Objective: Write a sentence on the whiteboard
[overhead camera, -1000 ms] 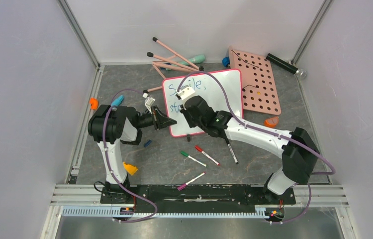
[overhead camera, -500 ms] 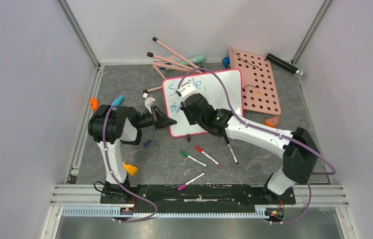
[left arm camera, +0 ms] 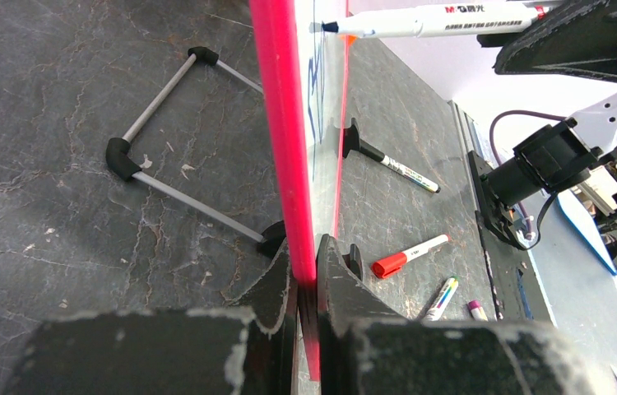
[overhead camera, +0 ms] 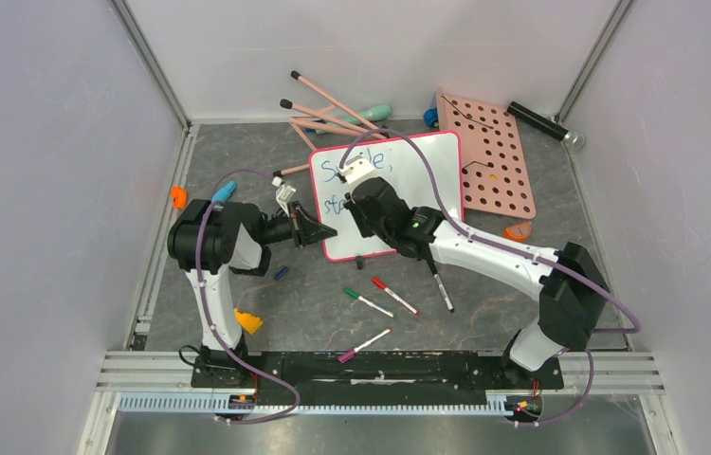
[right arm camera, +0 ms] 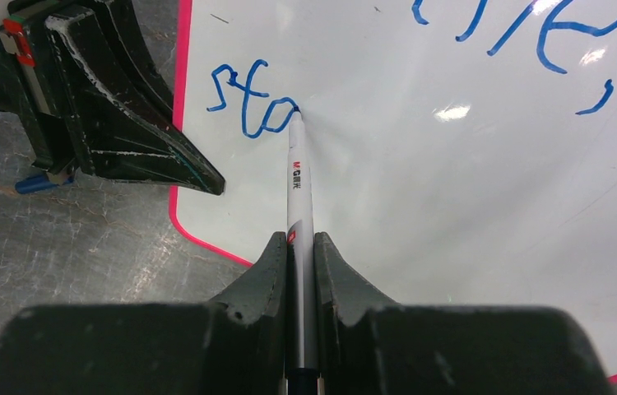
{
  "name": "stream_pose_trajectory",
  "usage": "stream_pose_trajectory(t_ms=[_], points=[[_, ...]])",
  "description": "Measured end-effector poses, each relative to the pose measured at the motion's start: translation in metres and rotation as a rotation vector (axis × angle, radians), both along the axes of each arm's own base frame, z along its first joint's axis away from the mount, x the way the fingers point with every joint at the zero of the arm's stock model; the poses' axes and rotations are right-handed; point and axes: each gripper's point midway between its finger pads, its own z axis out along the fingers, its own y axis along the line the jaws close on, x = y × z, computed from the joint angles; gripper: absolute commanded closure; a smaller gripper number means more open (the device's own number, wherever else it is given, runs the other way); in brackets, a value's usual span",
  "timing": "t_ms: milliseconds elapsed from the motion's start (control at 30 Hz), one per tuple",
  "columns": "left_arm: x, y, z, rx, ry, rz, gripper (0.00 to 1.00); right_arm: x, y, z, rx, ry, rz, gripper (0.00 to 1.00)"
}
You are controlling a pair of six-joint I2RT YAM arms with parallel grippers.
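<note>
Whiteboard [overhead camera: 428, 171] is located upper centre of the overhead view, propped at a tilt on the table, just left of a pink pegboard [overhead camera: 499, 171]. Left gripper [left arm camera: 305, 255] is clenched on the board's pink rim at its lower-left edge, with the rim pinched between both fingers. In my judgement this grip braces the board so it does not slide or tip under pen pressure. Right gripper [right arm camera: 301, 247] is clamped on a marker [right arm camera: 297, 189]. It holds the barrel low and in line with the wrist, which keeps the tip visible and leaves the written area unobstructed. The tip is in contact with the board surface. The sentence [right arm camera: 245, 115] is incomplete: "Smile," stands on the upper line, partly cut off at the top of the right wrist view. The lower line reads "sta" so far, with the tip resting at the end of the last stroke. The work is judged to be in the middle of its second line. Spare markers, including a red-capped one [overhead camera: 394, 296], lie loose on the table toward the lower centre. Against the earlier overhead frame, the right wrist has crept very slightly toward the upper right, consistent with stroke progress. The left arm, the board and the loose items show no displacement.
</note>
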Motion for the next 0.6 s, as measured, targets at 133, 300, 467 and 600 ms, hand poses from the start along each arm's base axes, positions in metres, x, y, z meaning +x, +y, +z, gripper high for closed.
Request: stream_pose_trajectory(t_ms=[133, 300, 467, 600], points=[[0.0, 0.0, 0.0, 0.0, 0.002, 0.003, 0.98, -0.002, -0.001, -0.006, -0.003, 0.009, 0.003, 1.0], [0.001, 0.0, 0.0, 0.0, 0.003, 0.004, 0.98, -0.007, -0.004, -0.013, -0.006, 0.024, 0.01, 1.0], [0.0, 0.0, 0.0, 0.0, 0.002, 0.002, 0.98, -0.008, -0.005, -0.013, -0.005, 0.025, 0.012, 1.0], [0.0, 0.0, 0.0, 0.0, -0.001, -0.001, 0.98, -0.01, -0.009, -0.008, 0.001, 0.019, 0.01, 1.0]])
